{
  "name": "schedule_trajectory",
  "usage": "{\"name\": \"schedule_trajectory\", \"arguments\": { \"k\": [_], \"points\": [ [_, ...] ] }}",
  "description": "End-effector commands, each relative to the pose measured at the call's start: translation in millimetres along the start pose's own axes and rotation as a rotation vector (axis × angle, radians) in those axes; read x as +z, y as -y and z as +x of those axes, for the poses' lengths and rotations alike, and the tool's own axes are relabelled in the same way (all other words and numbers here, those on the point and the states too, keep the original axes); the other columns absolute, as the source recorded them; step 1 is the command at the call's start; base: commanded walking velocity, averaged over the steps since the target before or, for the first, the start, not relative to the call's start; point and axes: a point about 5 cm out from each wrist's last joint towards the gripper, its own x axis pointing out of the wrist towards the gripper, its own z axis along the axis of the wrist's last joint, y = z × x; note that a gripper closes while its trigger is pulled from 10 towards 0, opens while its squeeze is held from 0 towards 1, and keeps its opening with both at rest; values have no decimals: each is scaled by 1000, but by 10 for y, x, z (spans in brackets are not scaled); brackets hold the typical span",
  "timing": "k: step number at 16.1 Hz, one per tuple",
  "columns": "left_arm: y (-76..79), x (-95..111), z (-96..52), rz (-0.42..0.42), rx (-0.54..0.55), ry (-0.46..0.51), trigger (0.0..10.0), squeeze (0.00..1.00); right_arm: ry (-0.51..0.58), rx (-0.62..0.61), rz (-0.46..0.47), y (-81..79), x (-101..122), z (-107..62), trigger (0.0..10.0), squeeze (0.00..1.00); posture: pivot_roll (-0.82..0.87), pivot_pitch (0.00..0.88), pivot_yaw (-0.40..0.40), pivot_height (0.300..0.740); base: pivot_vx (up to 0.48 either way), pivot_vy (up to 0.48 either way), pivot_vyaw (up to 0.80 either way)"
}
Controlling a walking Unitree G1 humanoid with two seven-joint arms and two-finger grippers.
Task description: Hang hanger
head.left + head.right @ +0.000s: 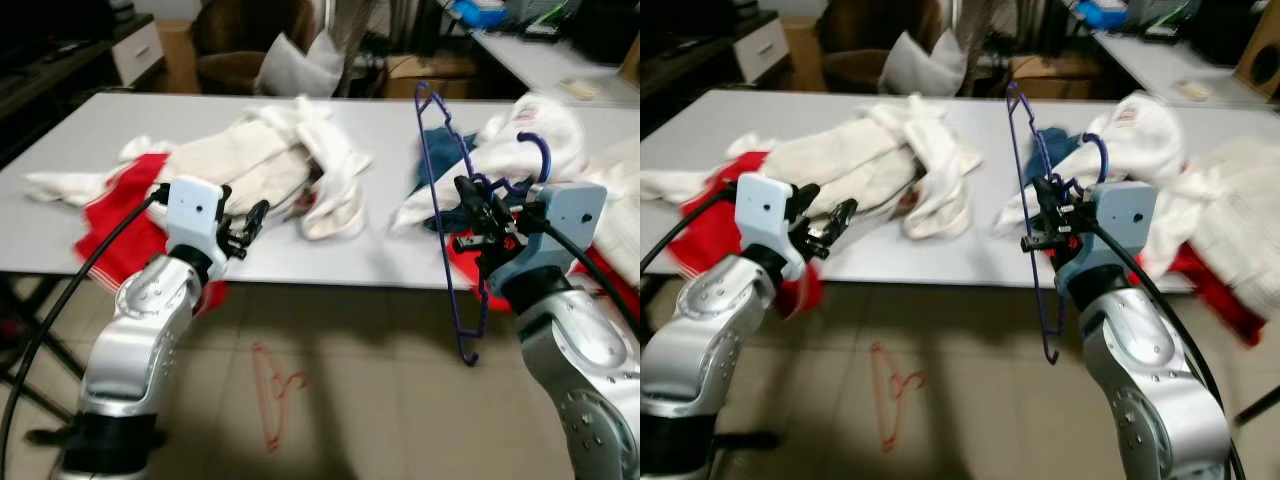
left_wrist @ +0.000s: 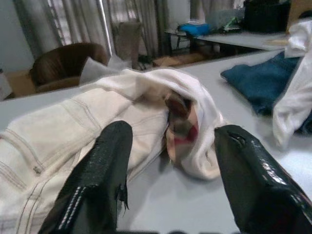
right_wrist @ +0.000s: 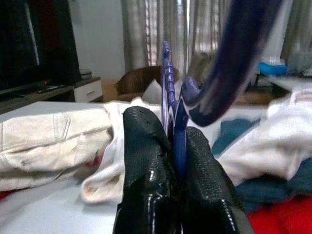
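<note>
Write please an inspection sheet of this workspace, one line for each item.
Surface: grey table, covered with laundry.
Job's things: blue hanger, upright in the right claw at the table's front edge.
Clutter: cream garment, red cloth, blue cloth, white clothes; a red hanger on the floor.
Grippers: right claw shut on the blue hanger; left claw open, empty, facing the cream garment.
Cables: black cable along the left arm, another along the right arm.
Surroundings: brown armchair, curtains, second table behind.

Even indoor light, with soft shadows under the table (image 1: 330, 270). Head views are slightly blurred (edges most); the blue hanger (image 3: 234, 63) smears close up.
</note>
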Motion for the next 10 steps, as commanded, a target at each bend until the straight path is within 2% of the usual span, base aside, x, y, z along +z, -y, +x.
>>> {"name": "schedule_trajectory", "arguments": {
  "k": [1, 7, 8, 10],
  "points": [
    [-16, 44, 0, 20, 5, 13, 10000, 0, -52, -23, 34, 34, -86, 6, 10000, 0, -199, 0, 43, 740, 0, 424, 0],
    [-58, 30, 36, 21, 9, 5, 10000, 0, -79, 1, -24, -9, -223, -66, 10000, 0, -210, 0, 57, 740, 0, 422, 0],
    [-54, 27, 40, 21, 10, 4, 10000, 0, -93, -12, -41, -1, -268, -77, 10000, 0, -213, 0, 64, 740, 0, 0, 0],
    [-64, 53, 61, 23, 21, 10, 10000, 0, -102, -32, 18, 25, -306, -94, 10000, 0, -213, 0, 65, 740, 0, -480, 0]
  ]
}}
